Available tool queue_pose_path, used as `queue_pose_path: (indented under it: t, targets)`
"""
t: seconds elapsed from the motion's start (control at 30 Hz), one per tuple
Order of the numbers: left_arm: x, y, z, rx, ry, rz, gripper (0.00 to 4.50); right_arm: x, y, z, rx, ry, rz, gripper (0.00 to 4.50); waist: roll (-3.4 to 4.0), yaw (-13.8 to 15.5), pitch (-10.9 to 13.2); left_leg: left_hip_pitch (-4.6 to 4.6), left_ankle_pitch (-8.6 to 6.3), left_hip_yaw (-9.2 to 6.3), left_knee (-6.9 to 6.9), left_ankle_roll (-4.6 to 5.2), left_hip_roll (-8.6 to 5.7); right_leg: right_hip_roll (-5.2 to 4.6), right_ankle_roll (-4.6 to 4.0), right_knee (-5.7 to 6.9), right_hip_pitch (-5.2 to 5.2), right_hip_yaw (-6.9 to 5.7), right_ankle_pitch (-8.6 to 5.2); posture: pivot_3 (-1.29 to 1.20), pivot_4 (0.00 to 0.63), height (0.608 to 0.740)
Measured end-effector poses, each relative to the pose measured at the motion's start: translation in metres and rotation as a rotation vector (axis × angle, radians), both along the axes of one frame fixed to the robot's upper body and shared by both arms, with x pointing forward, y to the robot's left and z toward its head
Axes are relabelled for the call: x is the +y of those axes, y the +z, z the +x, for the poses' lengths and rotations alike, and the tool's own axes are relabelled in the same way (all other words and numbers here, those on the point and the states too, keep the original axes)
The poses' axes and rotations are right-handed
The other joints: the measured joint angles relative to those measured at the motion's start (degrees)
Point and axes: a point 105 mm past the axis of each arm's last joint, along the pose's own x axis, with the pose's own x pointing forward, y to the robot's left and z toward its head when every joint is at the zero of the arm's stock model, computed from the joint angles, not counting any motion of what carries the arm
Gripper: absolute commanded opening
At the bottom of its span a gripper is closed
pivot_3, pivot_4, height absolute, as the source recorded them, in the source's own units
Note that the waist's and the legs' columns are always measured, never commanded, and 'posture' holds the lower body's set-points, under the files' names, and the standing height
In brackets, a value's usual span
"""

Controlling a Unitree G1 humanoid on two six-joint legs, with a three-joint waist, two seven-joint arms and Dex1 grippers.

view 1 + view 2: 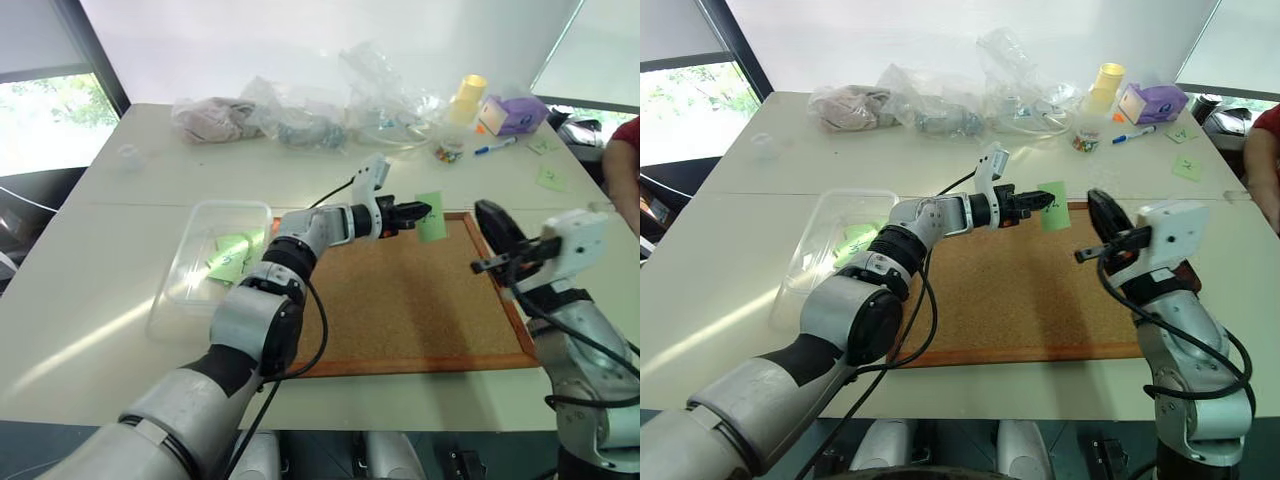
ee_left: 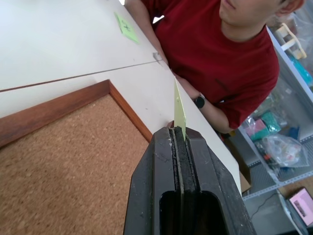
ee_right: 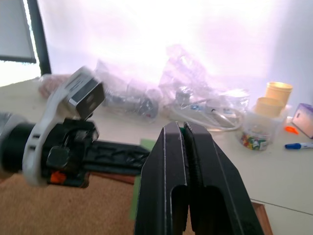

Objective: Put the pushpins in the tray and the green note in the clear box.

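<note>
- The right end effector [image 1: 480, 266] hovers over the corkboard's [image 1: 400, 310] right edge, fingers together; a speck of green shows between the tips, likely a pin, though I can't be sure.
- The left end effector [image 1: 422, 212] reaches across the corkboard, clamped on the green note [image 1: 431, 217] by its edge, so the paper hangs upright, clear of the cork.
- The clear box [image 1: 190, 250] sits left of the corkboard on the surface, green notes already inside, probably this note's destination.

Green note [image 1: 431, 216] upright above corkboard [image 1: 420, 300]
</note>
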Motion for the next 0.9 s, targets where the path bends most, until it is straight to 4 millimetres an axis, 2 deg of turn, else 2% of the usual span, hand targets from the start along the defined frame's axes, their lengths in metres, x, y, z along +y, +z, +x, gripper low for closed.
queue_pose_path:
  t: [0.1,0.27,0.33,0.57,0.8,0.9]
  targets:
    - [0.005,0.0,-0.003,0.042,-0.023,-0.025,0.05,-0.037,-0.017,-0.004,0.077,-0.129,0.046,0.0,0.0,0.2,0.0,0.0,-0.01,0.03,0.0,0.02,-0.01,-0.02,0.0,-0.03,0.02,0.0,0.0,0.0,0.15,0.737]
    - [0.026,-0.009,-0.016,0.054,-0.093,-0.04,0.05,-0.112,-0.081,-0.007,0.382,-0.366,0.05,0.0,0.05,-0.4,0.0,0.06,0.0,0.05,0.0,0.02,0.0,-0.03,0.0,0.04,0.02,0.04,0.0,0.0,0.15,0.737]
    - [0.026,-0.011,-0.024,0.052,-0.122,-0.037,0.05,-0.124,-0.09,-0.007,0.414,-0.399,0.068,0.0,0.07,-0.5,0.0,0.1,0.02,0.03,0.0,-0.02,0.03,0.01,0.0,0.1,0.02,0.05,0.0,0.0,0.15,0.737]
    - [0.025,-0.001,-0.045,-0.015,-0.169,-0.057,0.05,-0.145,-0.112,0.012,0.47,-0.393,0.089,0.0,0.17,-0.4,-0.1,0.12,0.03,0.03,0.0,-0.04,0.02,0.02,0.01,0.1,0.05,0.09,0.01,0.0,0.15,0.737]
    - [0.028,-0.011,-0.046,0.002,-0.139,-0.036,0.05,-0.149,-0.123,0.023,0.502,-0.38,0.128,0.0,0.19,-0.3,-0.1,0.11,0.18,0.03,0.01,-0.29,0.01,0.01,0.02,0.09,0.06,0.08,0.01,0.0,0.15,0.737]
    - [0.027,-0.011,-0.045,0.0,-0.133,-0.032,0.0,-0.148,-0.123,0.024,0.501,-0.372,0.134,0.88,0.2,-0.3,-0.1,0.11,0.18,0.02,0.01,-0.29,0.01,0.01,0.02,0.09,0.06,0.08,0.01,0.0,0.15,0.737]
